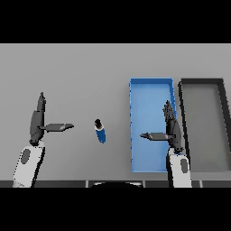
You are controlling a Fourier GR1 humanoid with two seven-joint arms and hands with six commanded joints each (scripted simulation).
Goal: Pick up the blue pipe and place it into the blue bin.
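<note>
On the grey desk the blue pipe lies mid-frame, left of the blue bin, both robot hands, left and right, open and empty; a careless grasp could roll it away.

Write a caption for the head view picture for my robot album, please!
Blue pipe lies between the open left robot hand and right robot hand, beside the blue bin.

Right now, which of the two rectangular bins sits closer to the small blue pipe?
The blue rectangular bin; it lies between the small blue pipe and the dark grey rectangular bin, farthest right.
</note>
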